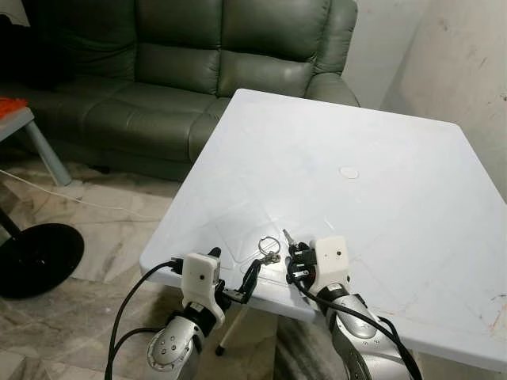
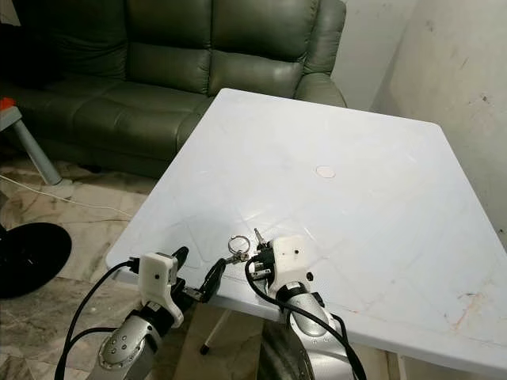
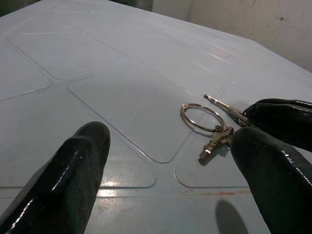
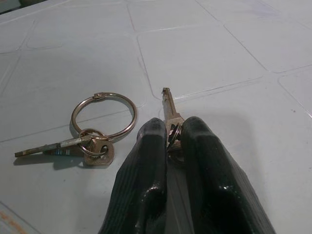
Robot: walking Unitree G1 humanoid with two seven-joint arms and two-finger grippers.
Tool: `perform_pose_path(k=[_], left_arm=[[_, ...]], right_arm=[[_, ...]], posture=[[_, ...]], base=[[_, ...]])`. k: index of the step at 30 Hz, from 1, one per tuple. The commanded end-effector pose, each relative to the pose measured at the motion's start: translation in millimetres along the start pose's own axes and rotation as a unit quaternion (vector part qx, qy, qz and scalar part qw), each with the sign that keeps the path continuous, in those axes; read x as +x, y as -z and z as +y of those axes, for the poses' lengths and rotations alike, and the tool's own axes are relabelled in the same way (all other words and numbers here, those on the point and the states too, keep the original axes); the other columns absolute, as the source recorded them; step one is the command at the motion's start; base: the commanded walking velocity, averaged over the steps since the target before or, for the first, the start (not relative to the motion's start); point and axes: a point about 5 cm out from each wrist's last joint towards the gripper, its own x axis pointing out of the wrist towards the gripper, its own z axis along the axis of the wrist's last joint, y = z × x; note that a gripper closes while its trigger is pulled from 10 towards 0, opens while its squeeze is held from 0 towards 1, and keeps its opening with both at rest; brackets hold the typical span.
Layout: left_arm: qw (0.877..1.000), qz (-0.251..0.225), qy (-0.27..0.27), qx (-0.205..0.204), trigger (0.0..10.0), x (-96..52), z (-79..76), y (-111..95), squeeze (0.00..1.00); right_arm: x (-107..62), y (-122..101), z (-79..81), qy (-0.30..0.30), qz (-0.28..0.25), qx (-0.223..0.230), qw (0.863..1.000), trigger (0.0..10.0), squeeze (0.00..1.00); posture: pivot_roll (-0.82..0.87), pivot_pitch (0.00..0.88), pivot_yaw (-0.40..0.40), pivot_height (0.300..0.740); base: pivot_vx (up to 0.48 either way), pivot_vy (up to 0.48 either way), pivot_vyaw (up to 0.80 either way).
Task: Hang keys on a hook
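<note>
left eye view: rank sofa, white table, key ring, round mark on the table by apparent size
1. white table, takes the most of the frame, though it sits nearer the camera.
2. sofa, cut off at the frame's edge, so its full extent is unsure.
3. key ring.
4. round mark, close to the ring; hard to separate.

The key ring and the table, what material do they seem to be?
Key ring: probably steel, polished; it is thin, silvery and glints. Table: likely moulded white plastic, slightly glossy; shallow pressed panel lines and soft reflections show.
</note>
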Motion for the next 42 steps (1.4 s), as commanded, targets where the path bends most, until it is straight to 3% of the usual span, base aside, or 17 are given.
perform_pose_path(k=[1,3,4,6,7,8,9,12,13,15,19,21,28,30,38,39,42], left_arm=[[1.000,-0.004,0.005,0.003,10.0,1.9,-2.7,-4,0.00],[1.000,-0.005,0.005,0.003,10.0,2.0,-2.7,-4,0.00],[1.000,-0.005,0.005,0.002,10.0,2.1,-2.7,-4,0.00],[1.000,-0.006,0.005,0.002,10.0,2.5,-3.2,-5,0.00],[1.000,-0.006,0.005,0.002,10.0,2.5,-3.2,-5,0.00],[1.000,-0.007,0.005,0.002,10.0,2.6,-3.4,-5,0.00],[1.000,-0.007,0.006,0.002,10.0,2.7,-3.4,-5,0.00],[1.000,-0.007,0.006,0.002,10.0,3.0,-3.2,-5,0.00],[1.000,-0.007,0.006,0.002,10.0,3.1,-3.3,-5,0.00],[1.000,-0.007,0.006,0.002,10.0,3.3,-3.4,-5,0.00],[1.000,-0.007,0.006,0.002,10.0,3.4,-3.1,-5,0.00],[1.000,-0.007,0.006,0.002,10.0,3.8,-3.4,-5,0.00],[1.000,-0.008,0.005,0.001,10.0,4.4,-3.2,-6,0.00],[1.000,-0.008,0.005,0.002,10.0,4.7,-3.1,-6,0.00],[1.000,-0.010,0.003,0.002,10.0,6.2,-2.0,-6,0.00],[1.000,-0.011,0.001,0.003,10.0,7.1,-1.5,-7,0.00],[1.000,-0.012,0.001,0.004,10.0,8.4,-1.1,-7,0.00]], right_arm=[[-1.2,4,-5.2,0.013,0.007,-0.003,1.000,8.4,0.00],[-1.2,3,-5.7,0.016,0.005,-0.009,1.000,8.5,0.00],[-1.3,3,-5.7,0.017,0.003,-0.008,1.000,6.1,0.00],[-1.2,4,-6.2,0.020,0.006,-0.009,1.000,5.1,0.00],[-1.2,4,-6.2,0.020,0.006,-0.009,1.000,5.1,0.00],[-1.1,4,-6.0,0.019,0.007,-0.009,1.000,5.7,0.00],[-1.1,4,-5.7,0.018,0.008,-0.006,1.000,4.5,0.00],[-1.2,4,-6.5,0.022,0.008,-0.009,1.000,3.6,0.00],[-1.3,4,-6.5,0.022,0.007,-0.010,1.000,1.7,0.00],[-1.5,4,-6.4,0.021,0.007,-0.009,1.000,2.2,0.00],[-1.6,4,-6.5,0.022,0.007,-0.010,1.000,2.0,0.00],[-1.8,4,-6.6,0.021,0.006,-0.010,1.000,0.0,0.00],[-3.4,-5,-11.8,0.052,-0.025,0.001,0.998,0.0,0.00],[-2.3,-6,-11.8,0.035,-0.020,0.047,0.998,0.0,0.00],[-2.2,-28,-33.1,0.080,-0.093,0.079,0.989,0.0,0.00],[-4.4,-35,-39.3,0.087,-0.128,0.079,0.985,0.0,0.00],[-7.8,-44,-45.9,0.093,-0.163,0.063,0.980,0.0,0.00]], posture=[[0.02,0.096,-0.084,0.740],[0.02,0.096,-0.084,0.740],[0.02,0.096,-0.084,0.740],[0.02,0.095,-0.085,0.740],[0.02,0.095,-0.085,0.740],[0.02,0.095,-0.085,0.740],[0.02,0.095,-0.085,0.740],[0.02,0.092,-0.084,0.740],[0.02,0.094,-0.084,0.740],[0.02,0.094,-0.084,0.740],[0.02,0.094,-0.084,0.740],[0.02,0.093,-0.085,0.740],[0.02,0.093,-0.085,0.740],[0.02,0.092,-0.084,0.740],[0.02,0.086,-0.083,0.740],[0.02,0.082,-0.083,0.740],[0.02,0.077,-0.083,0.740]], base=[[0.000,0.000,0.00],[0.000,0.000,0.00],[0.000,0.000,0.00],[0.000,0.000,0.00],[0.000,0.000,0.00],[0.000,0.000,0.00],[0.000,0.000,0.00],[0.000,0.000,0.00],[0.000,0.000,0.00],[0.000,0.000,0.00],[0.000,0.000,0.00],[0.000,0.000,0.00],[0.000,0.000,0.00],[0.000,0.000,0.00],[0.000,0.000,0.00],[0.000,0.000,0.00],[0.000,0.000,0.00]])
